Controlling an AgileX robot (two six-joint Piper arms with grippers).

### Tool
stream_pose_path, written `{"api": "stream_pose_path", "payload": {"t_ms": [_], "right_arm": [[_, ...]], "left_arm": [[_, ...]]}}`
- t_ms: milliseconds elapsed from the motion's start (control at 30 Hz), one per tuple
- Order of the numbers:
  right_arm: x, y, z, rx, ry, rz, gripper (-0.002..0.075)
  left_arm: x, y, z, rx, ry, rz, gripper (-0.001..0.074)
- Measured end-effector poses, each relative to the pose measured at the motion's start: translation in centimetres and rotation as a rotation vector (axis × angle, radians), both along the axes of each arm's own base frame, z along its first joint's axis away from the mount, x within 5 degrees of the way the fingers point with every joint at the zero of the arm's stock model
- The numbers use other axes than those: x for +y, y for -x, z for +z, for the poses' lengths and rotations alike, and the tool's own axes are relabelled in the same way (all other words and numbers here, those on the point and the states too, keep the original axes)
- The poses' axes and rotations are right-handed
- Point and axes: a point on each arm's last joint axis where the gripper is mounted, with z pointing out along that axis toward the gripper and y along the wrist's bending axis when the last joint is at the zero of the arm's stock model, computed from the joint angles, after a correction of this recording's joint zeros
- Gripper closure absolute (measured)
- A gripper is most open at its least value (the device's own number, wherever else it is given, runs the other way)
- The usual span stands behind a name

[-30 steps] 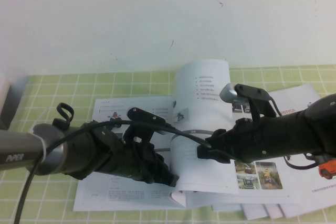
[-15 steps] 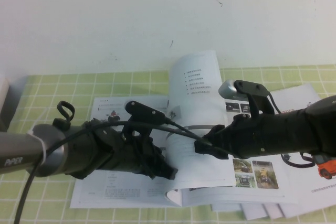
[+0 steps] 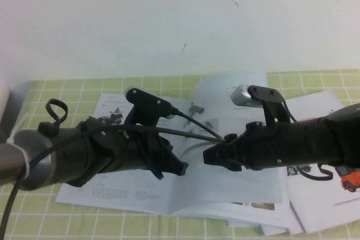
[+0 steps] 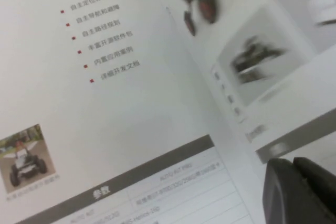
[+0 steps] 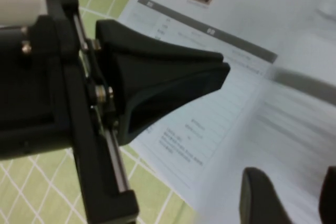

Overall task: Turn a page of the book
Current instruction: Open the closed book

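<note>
The left gripper [image 3: 179, 171] hovers over the open book [image 3: 140, 186], its jaws shut on nothing. The right gripper [image 5: 236, 129] hangs above the page [image 3: 236, 181], fingers parted with nothing between them. Beyond it, loose sheets [image 3: 326, 195] are partly cut off.

The book [image 3: 169, 195], a thin white glossy brochure, lies open on the table at six o'clock of the high view. The page [image 3: 236, 91], white with blurred printing, leans low from the spine toward three o'clock.
</note>
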Motion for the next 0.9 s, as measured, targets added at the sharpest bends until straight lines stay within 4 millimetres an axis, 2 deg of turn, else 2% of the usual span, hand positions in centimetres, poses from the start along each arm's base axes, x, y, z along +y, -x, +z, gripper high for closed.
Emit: {"api": "stream_pose_path", "payload": {"t_ms": [300, 433, 600, 767, 900], "right_arm": [[0.1, 0.0, -0.1, -0.012, 0.004, 0.02, 0.0501], [-0.2, 0.1, 0.2, -0.03, 0.022, 0.038, 0.0533], [-3.3, 0.5, 2.3, 0.008, 0.118, 0.014, 0.0635], [-5.7, 1.7, 3.3, 0.042, 0.316, 0.025, 0.0712], [-5.3, 2.4, 3.4, 0.044, 0.365, 0.073, 0.0725]], "left_arm": [[0.4, 0.1, 1.7, -0.062, 0.014, 0.021, 0.0738], [0.3, 0.2, 1.8, -0.059, 0.018, 0.009, 0.0738], [0.4, 0.5, 1.5, -0.051, 0.006, 0.004, 0.0738], [2.5, 0.3, 0.3, -0.007, -0.006, 0.071, 0.0738], [4.7, -0.4, -0.8, 0.068, 0.015, 0.135, 0.0738]]}}
